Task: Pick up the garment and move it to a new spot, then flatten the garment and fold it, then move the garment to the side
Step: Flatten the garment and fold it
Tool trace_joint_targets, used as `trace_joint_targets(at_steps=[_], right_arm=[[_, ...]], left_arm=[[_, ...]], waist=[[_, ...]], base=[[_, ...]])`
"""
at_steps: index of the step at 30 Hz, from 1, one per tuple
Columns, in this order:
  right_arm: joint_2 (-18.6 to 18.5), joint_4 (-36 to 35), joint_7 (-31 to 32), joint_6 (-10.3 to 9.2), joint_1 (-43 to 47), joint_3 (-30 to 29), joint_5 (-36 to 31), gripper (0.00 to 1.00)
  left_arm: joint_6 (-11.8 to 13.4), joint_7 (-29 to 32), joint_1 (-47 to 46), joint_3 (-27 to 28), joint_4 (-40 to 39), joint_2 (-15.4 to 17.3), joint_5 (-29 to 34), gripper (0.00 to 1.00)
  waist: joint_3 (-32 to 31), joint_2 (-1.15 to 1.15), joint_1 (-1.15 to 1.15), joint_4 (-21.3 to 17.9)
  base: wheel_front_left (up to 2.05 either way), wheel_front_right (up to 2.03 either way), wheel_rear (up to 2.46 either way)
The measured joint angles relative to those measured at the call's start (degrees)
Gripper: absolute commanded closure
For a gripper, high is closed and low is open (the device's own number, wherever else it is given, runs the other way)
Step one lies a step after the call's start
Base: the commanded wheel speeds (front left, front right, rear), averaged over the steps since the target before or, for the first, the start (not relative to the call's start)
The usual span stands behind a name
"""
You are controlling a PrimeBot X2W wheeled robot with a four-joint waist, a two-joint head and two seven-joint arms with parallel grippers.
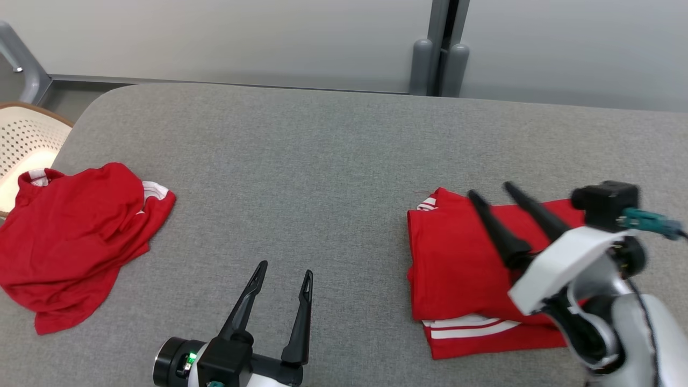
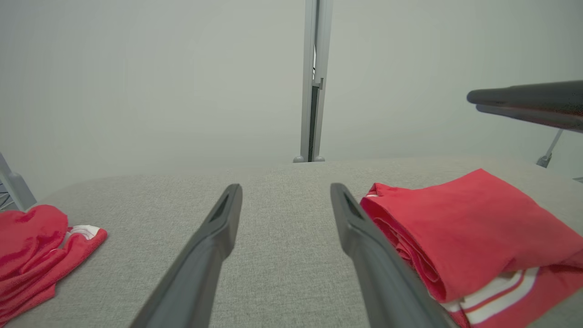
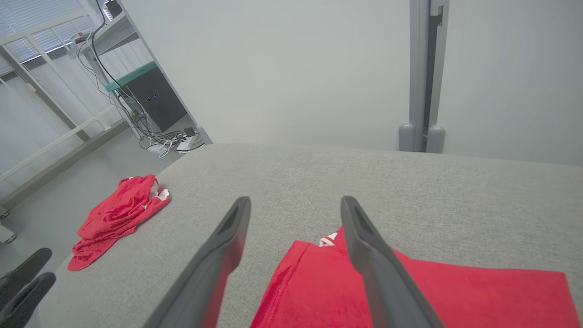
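Though over garment (image 1: 457,258), end effector (image 1: 490,189) agape

The red, white-striped garment (image 1: 457,263) lies neatly folded at the table's (image 1: 322,161) right side.

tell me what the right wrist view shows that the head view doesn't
Right wrist view adds: a dark cabinet near window blinds, with tangled cables on the floor beyond the table.
Head view adds: a cream perforated chair at the table's left end, and the white stripes along the near edge of the folded red garment.
Both: the grey table, the crumpled red garment, the folded red garment, the open right gripper above it, the left gripper and the grey post.
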Motion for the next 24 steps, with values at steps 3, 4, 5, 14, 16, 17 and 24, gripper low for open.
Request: trace_joint_targets(at_steps=[3, 4, 5, 14, 16, 17, 24], right_arm=[[-2.7, -2.0, -2.9, 0.00, 1.2, -3.5, -1.6, 0.00], [-3.6, -2.3, -3.8, -0.01, 1.7, -4.5, -2.2, 0.00], [-4.7, -2.7, -4.9, -0.01, 2.4, -4.8, -2.8, 0.00], [-9.3, 1.5, -22.8, -0.01, 7.8, -4.1, -6.7, 0.00], [-8.9, 3.8, -28.5, 0.00, 8.3, -3.4, -7.7, 0.00], [-8.3, 5.3, -30.9, 0.00, 8.5, -3.1, -8.1, 0.00], [-3.9, 9.3, -36.8, -0.01, 9.5, -4.1, -15.1, 0.00]], left_arm=[[-0.2, 0.0, 0.1, 0.4, -0.3, -0.1, 0.1, 0.00], [-0.3, 0.0, 0.2, 0.6, -0.4, -0.1, 0.1, 0.00], [-0.4, 0.0, 0.2, 0.7, -0.5, -0.1, 0.2, 0.00], [-0.7, 0.0, 1.6, 2.9, -1.4, -0.2, -0.4, 0.00], [-0.8, 0.0, 2.5, 3.6, -1.4, -0.3, -1.0, 0.00], [-0.8, 0.0, 2.8, 4.0, -1.4, -0.3, -1.2, 0.00], [-0.9, 0.0, 4.7, 7.0, -1.7, -0.4, -1.7, 0.00]], waist=[[-0.3, 0.00, 0.00, -0.7], [-0.5, 0.00, 0.00, -1.0], [-0.6, 0.00, 0.00, -1.3], [-2.2, 0.00, 0.00, -4.5], [-2.7, 0.00, 0.00, -5.4], [-3.0, 0.00, 0.00, -5.8], [-5.0, 0.00, 0.00, -8.9]], base=[[0.00, 0.00, 0.00], [0.00, 0.00, 0.00], [0.00, 0.00, 0.00], [0.00, 0.00, 0.00], [0.00, 0.00, 0.00], [0.00, 0.00, 0.00], [0.00, 0.00, 0.00]])
